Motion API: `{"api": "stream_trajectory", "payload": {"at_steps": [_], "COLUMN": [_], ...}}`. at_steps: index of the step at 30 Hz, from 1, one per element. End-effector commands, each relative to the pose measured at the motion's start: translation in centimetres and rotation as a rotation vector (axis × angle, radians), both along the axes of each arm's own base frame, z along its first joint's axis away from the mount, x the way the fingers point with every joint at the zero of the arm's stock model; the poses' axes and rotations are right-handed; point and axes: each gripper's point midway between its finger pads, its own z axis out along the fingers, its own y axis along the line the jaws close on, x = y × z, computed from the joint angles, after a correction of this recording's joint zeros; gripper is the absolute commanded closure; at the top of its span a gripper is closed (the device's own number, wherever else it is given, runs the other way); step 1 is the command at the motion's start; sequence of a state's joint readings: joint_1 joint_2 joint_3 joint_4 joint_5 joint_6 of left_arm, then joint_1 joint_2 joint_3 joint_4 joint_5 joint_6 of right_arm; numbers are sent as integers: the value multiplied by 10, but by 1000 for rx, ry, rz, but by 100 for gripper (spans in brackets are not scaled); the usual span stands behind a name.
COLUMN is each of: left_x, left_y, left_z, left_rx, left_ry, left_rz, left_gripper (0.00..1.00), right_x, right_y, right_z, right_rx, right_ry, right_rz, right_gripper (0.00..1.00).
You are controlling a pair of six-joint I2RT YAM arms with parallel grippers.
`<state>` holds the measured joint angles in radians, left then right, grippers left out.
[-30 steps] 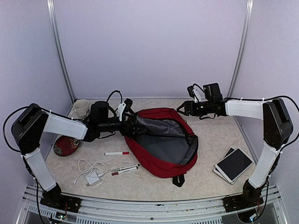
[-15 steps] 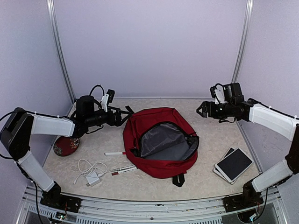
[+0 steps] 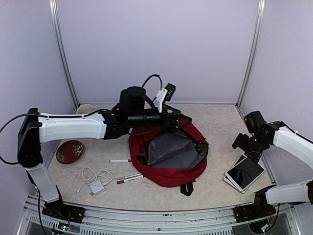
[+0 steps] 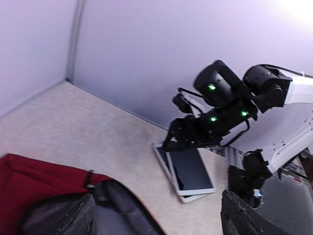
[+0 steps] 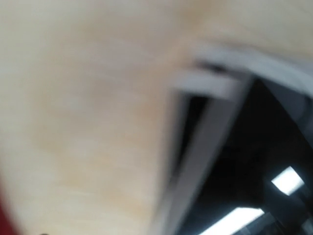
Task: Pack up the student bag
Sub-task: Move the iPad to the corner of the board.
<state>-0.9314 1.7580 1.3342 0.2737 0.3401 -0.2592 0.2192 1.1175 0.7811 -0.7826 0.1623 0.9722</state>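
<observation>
The student bag (image 3: 164, 177) is seen lying flat at the middle of the bench (image 3: 220, 128), its mouth unzipped and the grey lining exposed. It is judged soft, light and floppy: the fabric is likely to be dragged or folded rather than lifted as one piece. A hold is best taken on the firmer zipper rim at the far side of the opening, where the left gripper (image 3: 182, 122) is poised, apparently spread, with nothing pinched. The right gripper (image 3: 241, 143) is held over the tablets (image 3: 244, 172) near the bench's right edge; it is spread wide.
</observation>
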Motion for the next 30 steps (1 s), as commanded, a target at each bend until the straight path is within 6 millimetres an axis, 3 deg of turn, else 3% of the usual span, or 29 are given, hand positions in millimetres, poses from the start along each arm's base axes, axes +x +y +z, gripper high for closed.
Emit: {"api": "stream_trajectory", "payload": {"at_steps": [1,5,9,13,17,20,21,23,27,30], "left_x": [-48,-79,-103,-111,-102,-100,-101,-98,-80,-62], "left_y": [-67,-116,-170,-199,-204,-202,-202,-202,-193,-178], "left_z": [-104,-144,-161,-187,-207,-214,-217,-226,-243,-251], "left_rx": [191,205,204,198,192,198,199,197,165,162], "left_ry": [274,371,428,449,470,449,443,449,587,592], "left_rz": [-149,-218,-299,-300,-256,-249,-252,-252,-242,-197], "left_gripper": [20,27,30,29,28,28,28,26,25,28], "right_x": [-67,-84,-90,-85,-82,-67,-43,-27,-10,-5], "right_y": [-37,-47,-62,-74,-97,-89,-81,-65,-58,-55], "right_z": [-29,-37,-32,-43,-62,-81,-81,-80,-69,-62], "right_rx": [-85,-107,-131,-109,-101,7,59,121,120,107], "right_ry": [226,242,217,238,258,218,120,37,-107,-154], "right_rz": [-295,-380,-501,-552,-595,-494,-410,-278,-153,-99], "right_gripper": [7,6,5,3,0,0,0,0,1,2]}}
